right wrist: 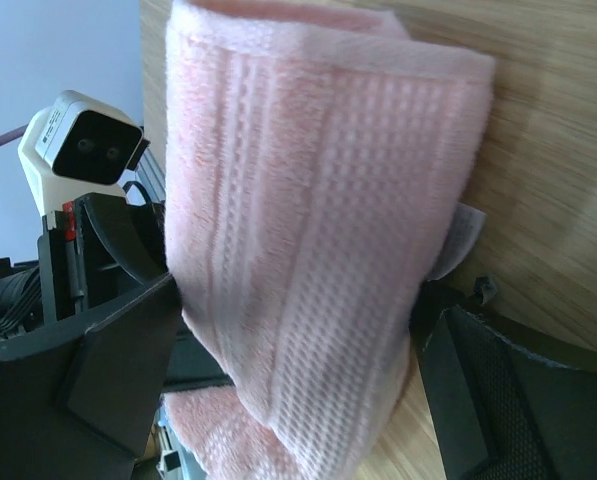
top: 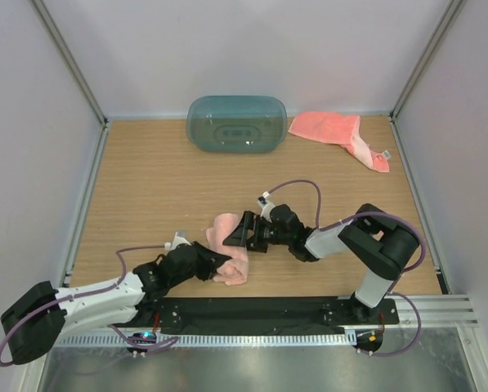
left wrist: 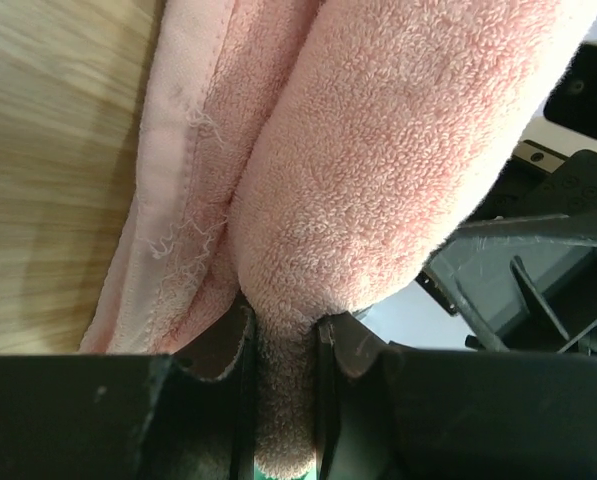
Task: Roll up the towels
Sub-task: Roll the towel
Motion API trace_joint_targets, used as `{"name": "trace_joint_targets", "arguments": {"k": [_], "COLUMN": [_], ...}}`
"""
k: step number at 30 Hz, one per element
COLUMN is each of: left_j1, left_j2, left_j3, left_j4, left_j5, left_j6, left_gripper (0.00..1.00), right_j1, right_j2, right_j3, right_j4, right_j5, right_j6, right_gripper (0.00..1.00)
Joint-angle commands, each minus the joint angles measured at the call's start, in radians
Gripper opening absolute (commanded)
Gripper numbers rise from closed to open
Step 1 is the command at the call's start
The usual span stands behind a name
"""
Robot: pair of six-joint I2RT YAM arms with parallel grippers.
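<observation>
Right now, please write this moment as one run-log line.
left hand: shut on near towel | right hand: open, straddling it | far towel: unrolled, beside tub

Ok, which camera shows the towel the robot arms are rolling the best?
The right wrist view: the towel fills it, between the open fingers of the right gripper. The left wrist view shows only a fold pinched by the left gripper. From the top it is small and partly hidden.
</observation>
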Motion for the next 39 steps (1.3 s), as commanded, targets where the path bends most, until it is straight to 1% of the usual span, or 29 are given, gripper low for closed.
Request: {"name": "trace_joint_targets", "arguments": {"k": [1,2,5,7,8,9,10,11,12,13,14,15,16,17,18,19,21,22,24,25,26,29,33,35,36,37,38,39], "left_j1": [-0.003,-0.003,-0.005,-0.003,-0.003,-0.003,-0.003,-0.003,-0.003,-0.003,-0.005,-0.005,-0.006,-0.006,-0.019,-0.023,-0.045,-0.049,-0.054,-0.054,-0.055,-0.068,-0.094,-0.121,-0.129,-0.138,-0.147,-0.152], "left_j2": [0.148,0.183,0.208,0.208,0.208,0.21,0.213,0.23,0.242,0.257,0.276,0.311,0.328,0.339,0.351,0.351,0.331,0.322,0.302,0.296,0.294,0.302,0.348,0.386,0.398,0.415,0.447,0.466], "left_j3": [-0.08,-0.076,-0.062,-0.059,-0.056,-0.053,-0.048,-0.028,-0.016,0.001,0.044,0.061,0.082,0.099,0.13,0.147,0.203,0.219,0.263,0.277,0.288,0.316,0.329,0.334,0.336,0.339,0.345,0.346], "left_j4": [-0.205,-0.2,-0.192,-0.186,-0.186,-0.185,-0.186,-0.191,-0.204,-0.218,-0.234,-0.256,-0.269,-0.281,-0.296,-0.31,-0.382,-0.405,-0.471,-0.487,-0.516,-0.53,-0.51,-0.475,-0.462,-0.447,-0.432,-0.429], "left_j5": [0.038,0.046,0.052,0.05,0.053,0.052,0.052,0.054,0.055,0.06,0.06,0.063,0.066,0.063,0.057,0.041,0.011,-0.018,-0.041,-0.049,-0.064,-0.095,-0.112,-0.112,-0.112,-0.112,-0.109,-0.103], "left_j6": [0.05,0.053,0.065,0.085,0.102,0.113,0.131,0.163,0.185,0.206,0.228,0.269,0.284,0.301,0.324,0.337,0.36,0.367,0.383,0.401,0.412,0.449,0.472,0.479,0.481,0.482,0.478,0.473], "left_gripper": [0.0,0.0,0.0,0.0,0.01,0.05,0.19,0.3,0.43,0.58,0.62,0.68,0.68,0.68,0.68,0.68,0.69,0.7,0.71,0.71,0.71,0.71,0.69,0.66,0.65,0.63,0.55,0.51], "right_j1": [0.032,0.041,0.058,0.064,0.072,0.072,0.074,0.074,0.074,0.074,0.075,0.074,0.072,0.074,0.074,0.074,0.074,0.072,0.074,0.074,0.074,0.074,0.074,0.074,0.074,0.075,0.074,0.074], "right_j2": [0.044,0.059,0.087,0.099,0.11,0.11,0.11,0.105,0.099,0.09,0.076,0.043,0.024,0.009,-0.011,-0.045,-0.082,-0.112,-0.141,-0.163,-0.171,-0.195,-0.211,-0.218,-0.22,-0.223,-0.226,-0.237], "right_j3": [0.045,0.054,0.07,0.079,0.08,0.079,0.079,0.08,0.085,0.09,0.1,0.108,0.119,0.142,0.151,0.169,0.185,0.201,0.211,0.224,0.229,0.241,0.26,0.266,0.274,0.281,0.286,0.298], "right_j4": [0.039,0.042,0.034,0.022,0.017,0.017,0.011,-0.019,-0.039,-0.067,-0.141,-0.188,-0.241,-0.351,-0.401,-0.486,-0.574,-0.66,-0.725,-0.804,-0.831,-0.901,-0.97,-0.99,-1.0,-1.007,-1.012,-1.03], "right_j5": [0.028,0.026,0.034,0.037,0.045,0.049,0.057,0.071,0.094,0.117,0.141,0.197,0.227,0.253,0.284,0.33,0.397,0.455,0.502,0.528,0.561,0.598,0.623,0.623,0.621,0.617,0.615,0.621], "right_j6": [-0.028,-0.029,-0.039,-0.045,-0.045,-0.046,-0.048,-0.049,-0.054,-0.065,-0.075,-0.091,-0.107,-0.147,-0.164,-0.181,-0.236,-0.255,-0.295,-0.301,-0.315,-0.312,-0.281,-0.258,-0.252,-0.247,-0.246,-0.246], "right_gripper": [1.0,1.0,0.99,0.94,0.84,0.74,0.59,0.44,0.39,0.37,0.35,0.34,0.33,0.33,0.32,0.32,0.32,0.32,0.31,0.31,0.31,0.31,0.31,0.34,0.39,0.49,0.58,0.67]}}
